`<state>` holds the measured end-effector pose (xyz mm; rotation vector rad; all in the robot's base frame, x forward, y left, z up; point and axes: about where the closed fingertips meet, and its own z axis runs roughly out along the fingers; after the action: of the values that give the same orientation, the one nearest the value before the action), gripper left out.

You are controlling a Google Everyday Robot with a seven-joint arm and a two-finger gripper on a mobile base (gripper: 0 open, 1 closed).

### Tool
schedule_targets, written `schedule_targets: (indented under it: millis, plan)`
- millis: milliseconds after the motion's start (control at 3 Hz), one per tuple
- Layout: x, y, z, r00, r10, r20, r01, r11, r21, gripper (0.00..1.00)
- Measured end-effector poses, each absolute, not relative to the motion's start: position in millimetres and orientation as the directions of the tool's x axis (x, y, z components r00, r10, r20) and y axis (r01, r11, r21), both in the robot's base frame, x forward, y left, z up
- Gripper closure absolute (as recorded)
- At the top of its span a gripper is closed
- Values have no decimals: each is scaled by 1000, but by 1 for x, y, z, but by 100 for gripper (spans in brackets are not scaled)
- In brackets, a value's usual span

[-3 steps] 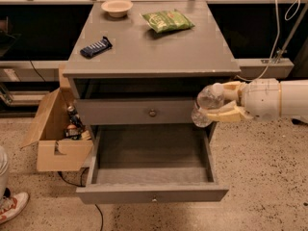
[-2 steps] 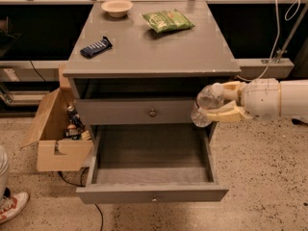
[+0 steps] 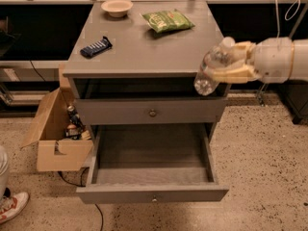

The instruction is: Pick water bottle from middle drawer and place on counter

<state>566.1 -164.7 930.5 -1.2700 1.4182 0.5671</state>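
Observation:
My gripper (image 3: 230,63) comes in from the right and is shut on the water bottle (image 3: 207,80). The clear bottle hangs tilted in it, with its lower end over the front right corner of the counter (image 3: 144,52), at about counter height. The middle drawer (image 3: 151,153) is pulled wide open below. Its wood-grain floor is bare, and a small round knob (image 3: 153,199) sits on its front. Above it is a shallower closed drawer front with a brass knob (image 3: 152,113).
On the counter are a beige bowl (image 3: 118,7) at the back left, a green snack bag (image 3: 167,20) at the back and a dark snack bar (image 3: 96,47) at the left. An open cardboard box (image 3: 57,134) stands left of the cabinet. A shoe (image 3: 12,207) shows at the bottom left.
My gripper has lifted the water bottle from the height of the shallow drawer front up to the counter's edge.

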Motion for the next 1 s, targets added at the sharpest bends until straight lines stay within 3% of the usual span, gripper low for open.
schedule_targets:
  millis: [1000]
  plan:
    - [698, -200, 961, -137, -263, -955, -792, 608, -54, 100]
